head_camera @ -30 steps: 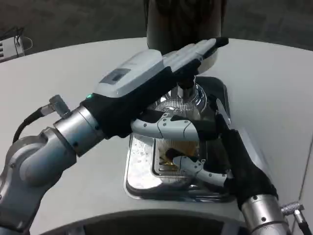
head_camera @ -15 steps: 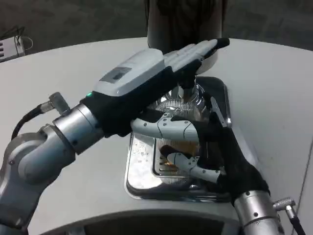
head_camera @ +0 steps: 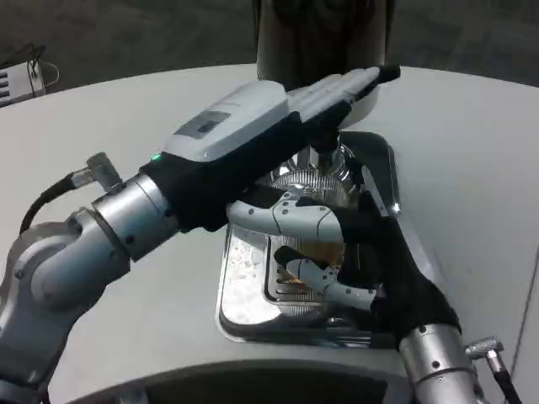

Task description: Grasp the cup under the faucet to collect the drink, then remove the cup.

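Observation:
A clear ribbed cup (head_camera: pixel 310 183) stands on the steel drip tray (head_camera: pixel 240 286) under the faucet (head_camera: pixel 325 153) of the dark dispenser (head_camera: pixel 320 34). Amber drink (head_camera: pixel 313 252) shows in its lower part. My right hand (head_camera: pixel 383 273) grips the cup from the right, its black-tipped thumb reaching across the near side. My left hand (head_camera: pixel 269 135) reaches over the cup with its fingers (head_camera: pixel 358 84) stretched flat against the tap lever at the dispenser's front, and its thumb (head_camera: pixel 286 220) stretches to the right across the cup's front. Much of the cup is hidden behind both hands.
The drip tray is wet, with droplets on its left part (head_camera: pixel 244 261). White round table (head_camera: pixel 472 168) extends on both sides of it. My left forearm (head_camera: pixel 109 236) crosses the left half of the table. A small device (head_camera: pixel 17 80) lies at the far left edge.
My right hand has shifted left and forward, closing tighter round the cup. The left hand stays against the tap lever.

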Available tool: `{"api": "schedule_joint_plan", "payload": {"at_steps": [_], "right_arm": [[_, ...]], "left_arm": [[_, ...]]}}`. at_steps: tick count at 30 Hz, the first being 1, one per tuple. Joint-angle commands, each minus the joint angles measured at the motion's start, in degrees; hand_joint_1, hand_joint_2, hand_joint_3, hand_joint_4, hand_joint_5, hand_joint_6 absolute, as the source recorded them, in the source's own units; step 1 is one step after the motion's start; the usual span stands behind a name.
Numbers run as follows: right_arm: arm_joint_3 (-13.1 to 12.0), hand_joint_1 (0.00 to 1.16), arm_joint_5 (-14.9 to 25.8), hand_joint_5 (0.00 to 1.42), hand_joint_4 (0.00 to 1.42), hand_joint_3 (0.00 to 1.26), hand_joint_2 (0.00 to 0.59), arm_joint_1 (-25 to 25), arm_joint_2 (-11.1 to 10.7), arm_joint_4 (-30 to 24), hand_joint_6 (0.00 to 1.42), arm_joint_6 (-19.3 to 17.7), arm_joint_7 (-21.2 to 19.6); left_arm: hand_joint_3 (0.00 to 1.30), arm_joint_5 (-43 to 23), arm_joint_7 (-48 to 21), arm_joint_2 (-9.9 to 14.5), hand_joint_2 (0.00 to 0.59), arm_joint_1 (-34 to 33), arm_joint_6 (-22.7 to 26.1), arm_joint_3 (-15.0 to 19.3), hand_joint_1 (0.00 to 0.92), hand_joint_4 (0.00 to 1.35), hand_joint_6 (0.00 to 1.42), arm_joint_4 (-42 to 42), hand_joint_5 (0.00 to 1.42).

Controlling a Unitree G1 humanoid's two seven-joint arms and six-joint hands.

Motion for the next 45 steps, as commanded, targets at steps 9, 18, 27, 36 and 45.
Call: {"api": "schedule_joint_plan", "payload": {"at_steps": [9, 18, 27, 36, 45], "right_arm": [[0.04, 0.78, 1.30, 0.00, 0.00, 0.00, 0.202, -0.32, 0.33, 0.90, 0.02, -0.25, -1.25], [0.10, 0.78, 1.75, 0.01, 0.00, 0.00, 0.202, -0.14, 0.03, 0.62, 0.02, -0.72, -1.42], [0.66, 0.78, 1.72, 0.03, 0.00, 0.00, 0.202, -1.01, 0.30, 1.85, 0.02, -0.98, -2.29], [1.90, 0.78, 1.84, 0.03, 0.00, 0.00, 0.202, -2.78, 1.39, 4.60, 0.02, -1.55, -3.30], [2.66, 0.78, 1.61, 0.04, 0.00, 0.00, 0.203, -4.87, 3.00, 8.39, 0.03, -1.67, -5.71]], "left_arm": [[0.11, -3.61, 12.96, -6.16, 0.056, 5.37, -11.81, 9.20, 0.000, 0.05, 0.21, 3.51, 0.14], [0.25, -5.73, 15.43, -6.49, 0.083, 9.02, -15.47, 13.23, 0.000, 0.22, 0.35, 2.36, 0.32], [0.29, -5.84, 14.30, -2.86, 0.087, 22.45, -13.98, 19.82, 0.000, 0.26, 0.38, -2.22, 0.36], [0.25, -3.37, 14.30, 0.47, 0.089, 36.16, -12.47, 24.90, 0.000, 0.20, 0.35, -4.18, 0.30], [0.24, -2.27, 13.83, 3.81, 0.090, 43.84, -13.61, 27.04, 0.000, 0.18, 0.32, -1.94, 0.26]]}}
